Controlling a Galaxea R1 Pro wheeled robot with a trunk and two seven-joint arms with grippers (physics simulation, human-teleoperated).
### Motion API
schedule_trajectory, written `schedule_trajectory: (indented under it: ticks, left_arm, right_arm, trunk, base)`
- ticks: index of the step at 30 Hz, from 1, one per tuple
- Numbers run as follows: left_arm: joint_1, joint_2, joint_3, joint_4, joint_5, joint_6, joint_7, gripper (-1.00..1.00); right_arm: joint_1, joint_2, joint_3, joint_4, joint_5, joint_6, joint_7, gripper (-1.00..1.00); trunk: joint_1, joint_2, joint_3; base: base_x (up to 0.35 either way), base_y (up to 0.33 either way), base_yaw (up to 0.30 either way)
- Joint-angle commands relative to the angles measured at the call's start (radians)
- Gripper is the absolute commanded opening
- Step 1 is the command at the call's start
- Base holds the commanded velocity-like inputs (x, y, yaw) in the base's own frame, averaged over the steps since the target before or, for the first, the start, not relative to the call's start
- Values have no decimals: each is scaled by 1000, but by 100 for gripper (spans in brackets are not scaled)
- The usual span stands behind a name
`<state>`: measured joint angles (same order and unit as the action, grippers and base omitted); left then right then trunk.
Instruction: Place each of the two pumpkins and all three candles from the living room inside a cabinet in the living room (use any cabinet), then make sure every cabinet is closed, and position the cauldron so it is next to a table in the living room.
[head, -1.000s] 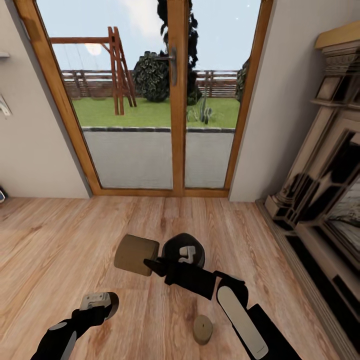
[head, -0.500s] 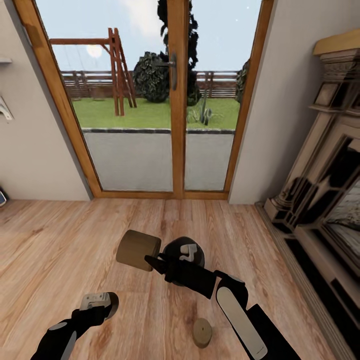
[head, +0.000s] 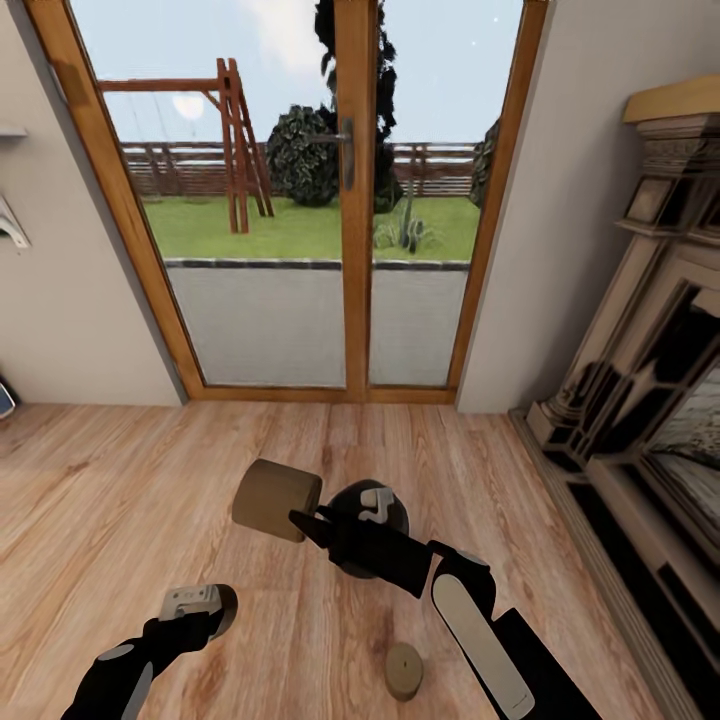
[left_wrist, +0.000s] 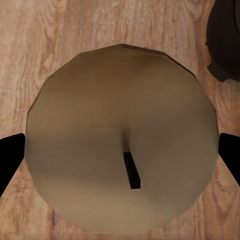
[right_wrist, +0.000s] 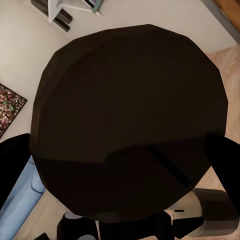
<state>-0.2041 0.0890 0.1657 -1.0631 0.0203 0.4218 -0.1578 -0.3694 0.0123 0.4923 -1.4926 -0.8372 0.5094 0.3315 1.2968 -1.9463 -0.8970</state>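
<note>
While the right gripper pinches it, the tall candle hangs tilted at centre frame – tan from above, near-black in the right wrist view. The left gripper, lower left, clamps a pale candle with a dark wick. A third candle stands at the bottom edge. Open wood floor runs to the glass doors – a fireplace borders the right side.
</note>
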Motion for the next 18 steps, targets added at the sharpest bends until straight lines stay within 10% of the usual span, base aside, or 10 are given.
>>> schedule_trajectory:
  ticks: [1, 6, 14, 18]
  left_arm:
    - [0, 0, 0, 0, 0, 0, 0, -100]
    - [0, 0, 0, 0, -1, 0, 1, -100]
    - [0, 4, 0, 0, -1, 0, 4, -100]
    - [0, 5, 0, 0, 0, 0, 4, -100]
  right_arm:
    - [0, 0, 0, 0, 1, 0, 0, -100]
    - [0, -1, 3, -22, 2, 0, -97, -100]
    - [0, 1, 13, -70, 1, 3, -630, -100]
    - [0, 57, 110, -75, 2, 8, -803, -100]
  trunk:
    - [-4, 7, 3]
    - [-23, 42, 19]
    - [-54, 98, 44]
    - [-69, 126, 56]
  base:
    - [0, 0, 0]
    - [0, 0, 0]
    - [0, 0, 0]
    - [0, 0, 0]
